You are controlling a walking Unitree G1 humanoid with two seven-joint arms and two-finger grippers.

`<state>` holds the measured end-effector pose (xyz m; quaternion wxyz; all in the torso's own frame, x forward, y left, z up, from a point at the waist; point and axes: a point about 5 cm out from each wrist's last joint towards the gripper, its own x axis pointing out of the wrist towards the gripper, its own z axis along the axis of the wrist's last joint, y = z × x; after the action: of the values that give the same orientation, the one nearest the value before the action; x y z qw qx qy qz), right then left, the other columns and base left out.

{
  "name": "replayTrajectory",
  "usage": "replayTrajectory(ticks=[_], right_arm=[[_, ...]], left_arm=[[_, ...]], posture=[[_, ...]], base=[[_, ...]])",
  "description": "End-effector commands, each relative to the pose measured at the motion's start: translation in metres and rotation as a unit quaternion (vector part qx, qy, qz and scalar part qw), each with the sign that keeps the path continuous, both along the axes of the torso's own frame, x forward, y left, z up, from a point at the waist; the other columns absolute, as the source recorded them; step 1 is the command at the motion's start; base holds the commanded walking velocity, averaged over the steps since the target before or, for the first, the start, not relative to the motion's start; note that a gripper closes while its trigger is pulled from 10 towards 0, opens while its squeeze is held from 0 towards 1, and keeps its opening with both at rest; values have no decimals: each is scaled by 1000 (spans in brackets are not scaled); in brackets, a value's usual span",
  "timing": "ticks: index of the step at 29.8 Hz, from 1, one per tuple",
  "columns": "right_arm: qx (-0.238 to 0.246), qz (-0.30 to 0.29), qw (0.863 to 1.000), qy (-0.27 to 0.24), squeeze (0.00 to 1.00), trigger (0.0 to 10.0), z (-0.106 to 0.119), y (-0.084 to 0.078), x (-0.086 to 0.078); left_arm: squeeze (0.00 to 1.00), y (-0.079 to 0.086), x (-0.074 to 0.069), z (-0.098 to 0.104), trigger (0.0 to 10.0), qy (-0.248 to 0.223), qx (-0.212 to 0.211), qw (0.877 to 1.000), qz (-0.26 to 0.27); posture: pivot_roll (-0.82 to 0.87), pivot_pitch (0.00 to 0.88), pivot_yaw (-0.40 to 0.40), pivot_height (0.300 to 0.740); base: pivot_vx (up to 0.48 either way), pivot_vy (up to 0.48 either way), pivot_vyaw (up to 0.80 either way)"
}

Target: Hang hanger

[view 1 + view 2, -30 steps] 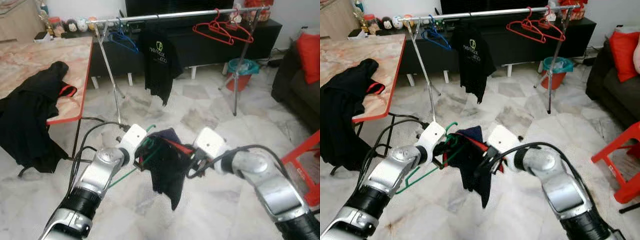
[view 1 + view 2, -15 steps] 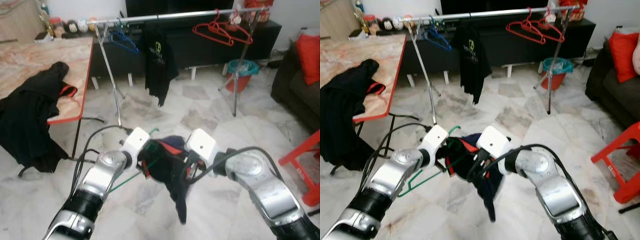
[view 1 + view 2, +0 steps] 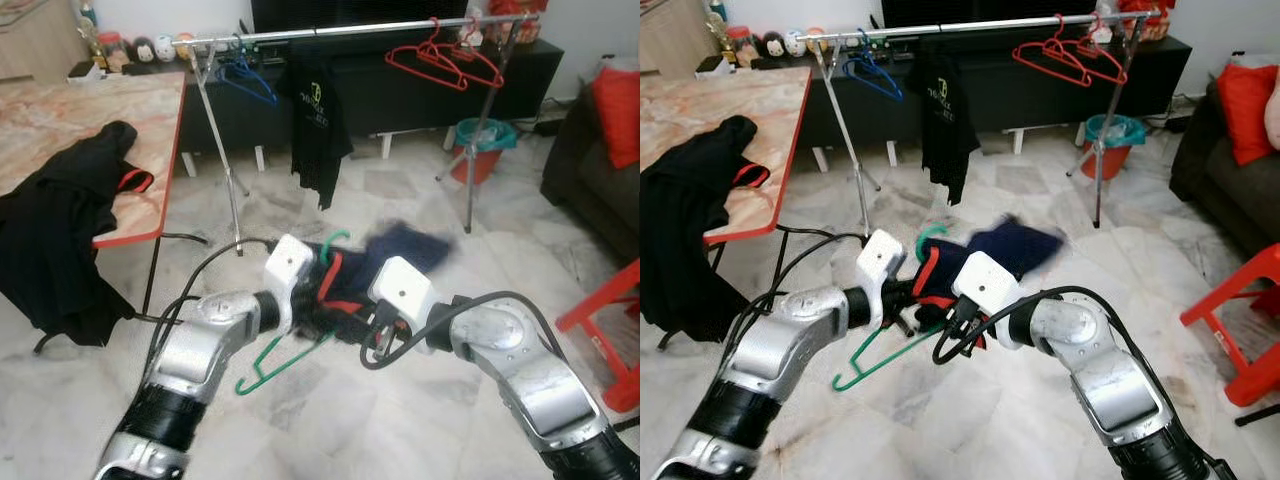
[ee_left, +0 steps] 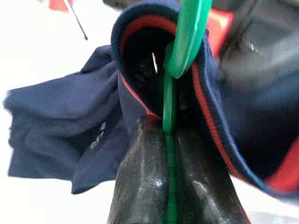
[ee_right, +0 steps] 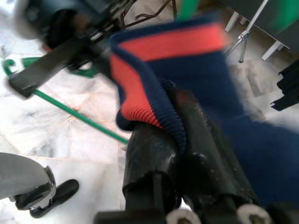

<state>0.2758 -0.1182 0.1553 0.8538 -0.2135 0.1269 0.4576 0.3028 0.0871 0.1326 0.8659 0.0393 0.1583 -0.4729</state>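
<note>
Eye view, frame centre: I'm seeing navy shirt blurring, beside green hanger neck.
Left wrist: left gripper fingers clamping hanger's green wire between them.
Right wrist: right gripper fingers pinching shirt's red-trimmed collar.

I see a smooth, glossy green plastic hanger inside soft navy knit cloth with ribbed red trim. My black fingers look shiny and scuffed; the floor is polished marble.
</note>
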Motion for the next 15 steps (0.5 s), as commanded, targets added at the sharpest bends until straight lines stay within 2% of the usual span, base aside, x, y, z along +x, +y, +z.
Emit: replayTrajectory(ticks=[1, 2, 4, 6, 7, 9, 15], right_arm=[[4, 6, 1000, -7, 0, 10000, 4, 2, -1], [3, 6, 1000, -7, 0, 10000, 4, 2, 0], [2, 6, 1000, -6, 0, 10000, 3, 2, 0], [0, 5, 1000, -6, 0, 10000, 3, 2, 0], [0, 4, 1000, -6, 0, 10000, 2, 2, 0], [1, 2, 1000, -6, 0, 10000, 2, 1, 0], [-1, -5, 1000, -7, 0, 10000, 3, -2, 2]], left_arm=[[0, -2, -2, 0, 10000, -10, 25, 1000, -14], [0, 3, 6, 1, 10000, -17, 26, 999, 32], [0, 7, 16, 4, 10000, -11, 11, 996, 90], [0, 5, 16, 6, 10000, 0, -5, 997, 80], [0, 2, 10, 8, 10000, -3, -9, 999, 36], [0, -3, 0, 6, 10000, 0, 1, 1000, -13], [0, 0, -5, -4, 10000, 13, 26, 999, -18]], posture=[[19, 23, 15, 740], [21, 24, 14, 740], [22, 23, 15, 740], [21, 23, 14, 740], [19, 23, 14, 740], [19, 22, 15, 740], [18, 24, 14, 740]], base=[[0, 0, 0], [0, 0, 0], [0, 0, 0], [0, 0, 0], [0, 0, 0], [0, 0, 0], [0, 0, 0]])
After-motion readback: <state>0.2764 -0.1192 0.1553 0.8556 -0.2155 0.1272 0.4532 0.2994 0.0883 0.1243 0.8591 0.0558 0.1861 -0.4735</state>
